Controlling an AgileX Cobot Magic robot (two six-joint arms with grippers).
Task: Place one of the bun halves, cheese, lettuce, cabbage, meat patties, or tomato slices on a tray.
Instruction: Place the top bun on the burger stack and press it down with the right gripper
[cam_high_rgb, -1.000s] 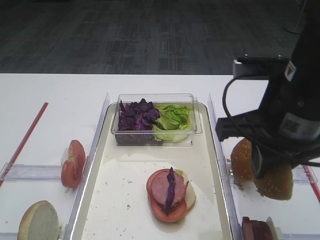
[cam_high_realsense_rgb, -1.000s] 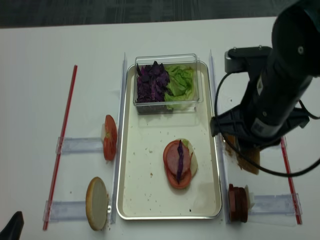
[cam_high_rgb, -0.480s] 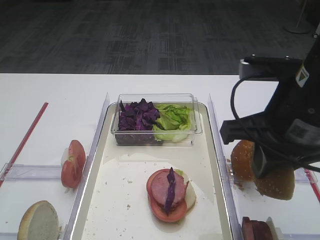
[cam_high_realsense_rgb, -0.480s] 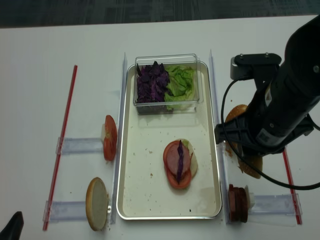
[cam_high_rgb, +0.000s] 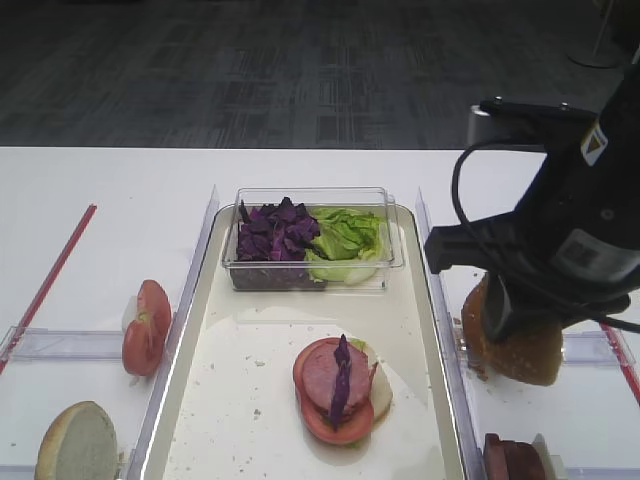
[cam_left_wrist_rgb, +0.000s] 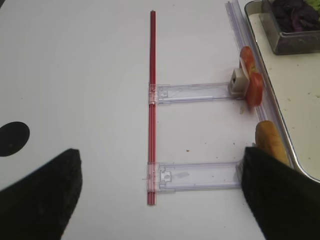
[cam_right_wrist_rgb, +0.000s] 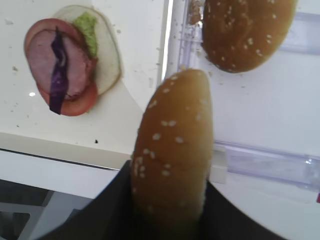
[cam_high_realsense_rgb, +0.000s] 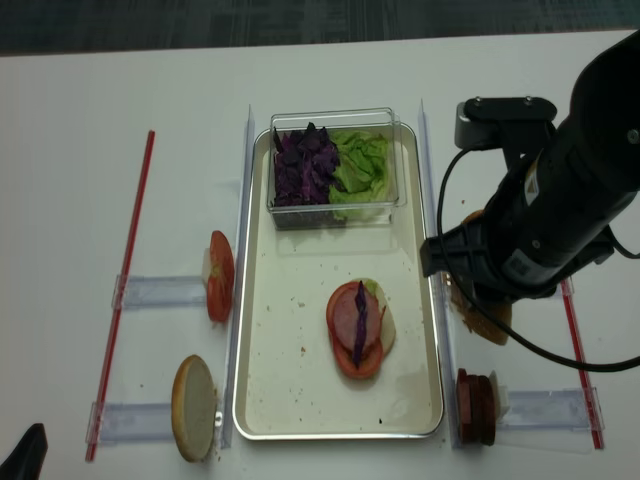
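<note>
Right wrist view: my right gripper (cam_right_wrist_rgb: 167, 220) pinches the golden sesame bun top (cam_right_wrist_rgb: 172, 150); next, carry it over the cream silver-rimmed tray (cam_right_wrist_rgb: 90, 145).

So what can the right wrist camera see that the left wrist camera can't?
Only the right wrist view shows the right gripper holding a sesame bun on edge, a second sesame bun lying past the tray's rim, and the stack of tomato, meat and a purple cabbage strip on the tray.

Only the left wrist view shows the red stick, the tomato slices standing in a clear holder, another bun half, and the left gripper's dark open fingers.

Both show the white table and part of the tray.
</note>
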